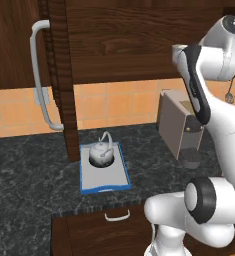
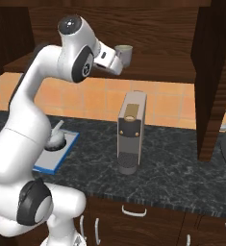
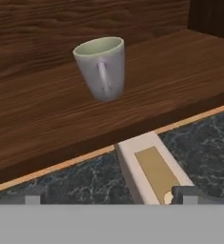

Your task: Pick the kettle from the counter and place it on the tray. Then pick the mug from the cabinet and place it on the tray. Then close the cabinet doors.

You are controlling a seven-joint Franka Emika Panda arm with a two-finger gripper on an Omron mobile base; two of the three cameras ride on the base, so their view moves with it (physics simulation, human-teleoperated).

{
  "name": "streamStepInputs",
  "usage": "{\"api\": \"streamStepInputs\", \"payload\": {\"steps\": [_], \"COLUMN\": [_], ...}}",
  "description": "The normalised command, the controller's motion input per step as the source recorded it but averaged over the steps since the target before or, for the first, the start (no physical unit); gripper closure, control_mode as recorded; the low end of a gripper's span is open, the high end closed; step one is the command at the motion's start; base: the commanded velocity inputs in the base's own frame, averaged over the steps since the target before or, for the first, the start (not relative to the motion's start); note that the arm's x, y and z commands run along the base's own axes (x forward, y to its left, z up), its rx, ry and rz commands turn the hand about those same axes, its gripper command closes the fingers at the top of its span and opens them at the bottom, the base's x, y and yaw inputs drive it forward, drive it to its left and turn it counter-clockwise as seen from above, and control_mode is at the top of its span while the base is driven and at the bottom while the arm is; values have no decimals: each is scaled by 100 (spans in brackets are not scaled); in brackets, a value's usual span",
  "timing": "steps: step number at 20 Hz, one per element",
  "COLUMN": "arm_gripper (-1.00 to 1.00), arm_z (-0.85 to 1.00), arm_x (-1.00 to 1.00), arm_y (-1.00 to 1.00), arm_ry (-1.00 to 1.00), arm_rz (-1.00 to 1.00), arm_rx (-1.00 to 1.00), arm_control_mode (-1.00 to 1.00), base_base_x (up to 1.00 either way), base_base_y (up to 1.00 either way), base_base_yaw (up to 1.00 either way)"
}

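1 kettle on 1 tray; 1 mug on shelf.

An orange tiled wall is seen behind the worktop, running as a band below the dark wood above it. A wall outlet plate is mounted on the tiles toward the left. A grey coffee machine with a gold top panel is set near the back edge of the dark speckled stone, its base standing on it. Below the front edge, dark wood drawer fronts with small white handles are fitted. Hanging utensils are glimpsed at the far right. Even, soft lighting is cast throughout.
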Motion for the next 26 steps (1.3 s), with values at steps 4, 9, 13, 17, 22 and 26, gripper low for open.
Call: {"api": "streamStepInputs", "payload": {"steps": [4,9,13,17,22,26], "arm_gripper": [-100,-100,-100,-100,-100,-100], "arm_z": [31,3,0,0,0,0], "arm_x": [56,75,72,42,26,22], "arm_y": [-2,-5,-36,-47,-5,0], "arm_ry": [-6,6,0,0,0,0], "arm_rz": [0,3,3,2,0,0], "arm_rx": [0,0,0,0,1,1], "arm_control_mode": [-100,-100,-100,-100,-100,-100], "base_base_x": [0,0,0,0,0,0], "base_base_y": [0,0,0,0,0,0], "base_base_yaw": [0,0,0,0,0,0]}}
